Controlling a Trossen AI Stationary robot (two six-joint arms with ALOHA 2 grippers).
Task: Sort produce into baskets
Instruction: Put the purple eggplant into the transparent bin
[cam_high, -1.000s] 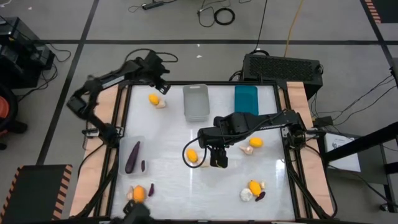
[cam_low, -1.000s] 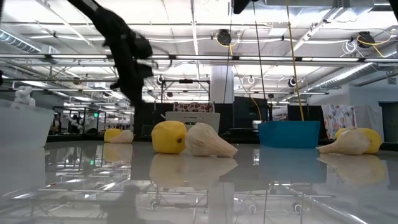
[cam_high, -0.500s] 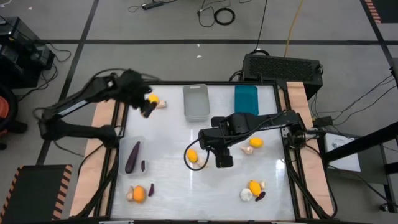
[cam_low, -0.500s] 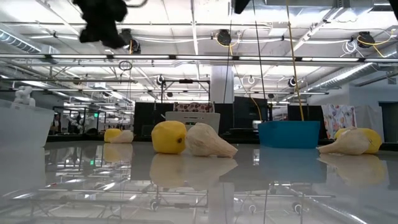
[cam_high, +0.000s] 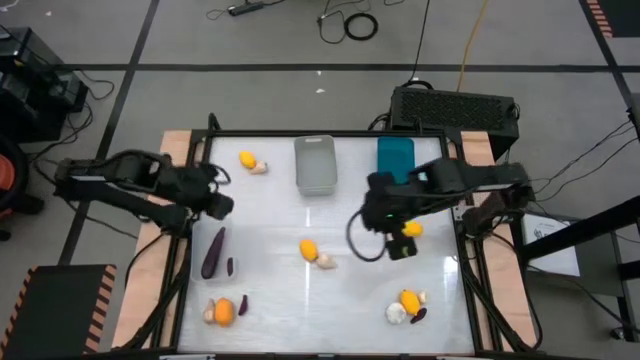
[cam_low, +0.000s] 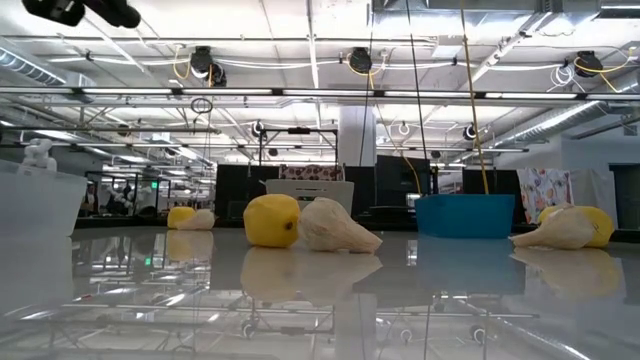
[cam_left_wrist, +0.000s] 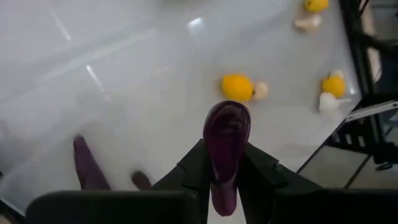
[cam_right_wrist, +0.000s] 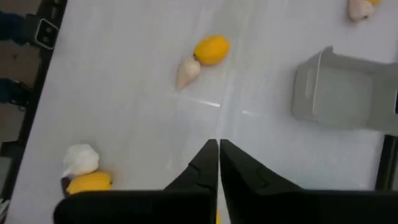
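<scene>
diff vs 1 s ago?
Left gripper, shut on a purple eggplant, swung from the far yellow fruit back toward the clear bin. Right gripper left the centre fruit, moved right and shut empty. Produce and bins unmoved.

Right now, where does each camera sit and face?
High: above the table, facing down; both arms, left gripper, right gripper.
Low: tabletop height, facing level past a yellow fruit; an arm piece on top.
Left wrist: on that arm, faces the table; its gripper holds an eggplant.
Right wrist: on that arm, faces the table; its gripper, shut.
Shared: high and right wrist show the grey bin.
</scene>
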